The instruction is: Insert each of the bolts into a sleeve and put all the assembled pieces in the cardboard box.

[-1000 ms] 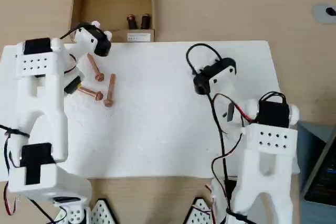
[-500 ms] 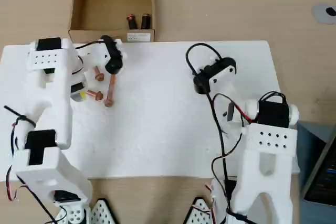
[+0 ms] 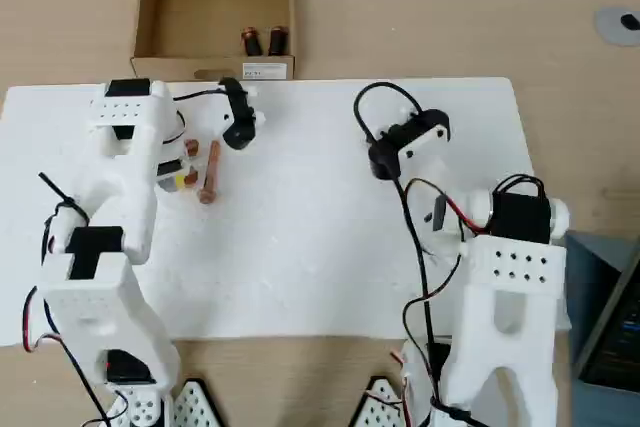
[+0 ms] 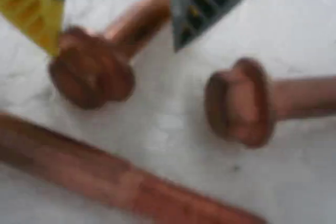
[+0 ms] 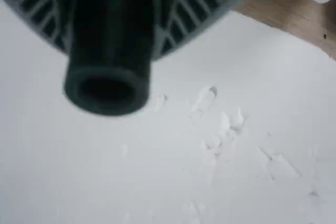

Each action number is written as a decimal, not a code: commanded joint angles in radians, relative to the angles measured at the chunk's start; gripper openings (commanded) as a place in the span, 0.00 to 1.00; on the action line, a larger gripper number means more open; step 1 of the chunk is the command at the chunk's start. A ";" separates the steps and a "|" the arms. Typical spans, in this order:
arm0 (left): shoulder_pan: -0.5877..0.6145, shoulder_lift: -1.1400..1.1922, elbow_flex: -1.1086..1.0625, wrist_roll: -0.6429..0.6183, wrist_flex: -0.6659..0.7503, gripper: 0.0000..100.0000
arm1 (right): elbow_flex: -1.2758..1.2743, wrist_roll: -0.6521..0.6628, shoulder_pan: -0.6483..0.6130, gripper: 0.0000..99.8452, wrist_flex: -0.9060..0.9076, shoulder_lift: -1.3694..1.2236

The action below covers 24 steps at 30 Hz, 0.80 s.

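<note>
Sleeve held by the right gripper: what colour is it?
The sleeve is plain black, seen best in the right wrist view.

White blocky arms [image 3: 112, 202], black motors [image 3: 520, 215], black and red cables [image 3: 408, 212], yellow-tipped left hand [image 4: 113, 17].

On my right wrist feed, the grey ribbed right gripper [image 5: 113, 9] clamps a dark hollow cylindrical sleeve [image 5: 107, 72], its open end facing me. Beneath it lies the dented white foam sheet [image 5: 210, 171], with tan wooden tabletop [image 5: 294, 19] beyond its edge.
</note>
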<state>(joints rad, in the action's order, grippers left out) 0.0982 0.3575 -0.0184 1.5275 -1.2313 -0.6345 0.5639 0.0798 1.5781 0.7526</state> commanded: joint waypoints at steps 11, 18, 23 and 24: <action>-0.008 0.031 0.028 0.015 0.015 0.02 | 0.004 0.009 0.007 0.01 -0.017 0.025; -0.009 0.022 0.026 -0.005 0.006 0.01 | 0.010 0.005 0.010 0.01 -0.011 0.028; -0.009 0.021 0.121 -0.095 -0.092 0.01 | 0.028 0.003 0.012 0.01 0.017 0.031; -0.011 0.021 0.158 -0.100 -0.150 0.01 | 0.041 0.003 0.008 0.01 0.029 0.031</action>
<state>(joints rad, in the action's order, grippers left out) 0.0936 0.3928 0.0230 1.4599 -1.2850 -0.6345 0.5639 0.0798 1.5888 0.7526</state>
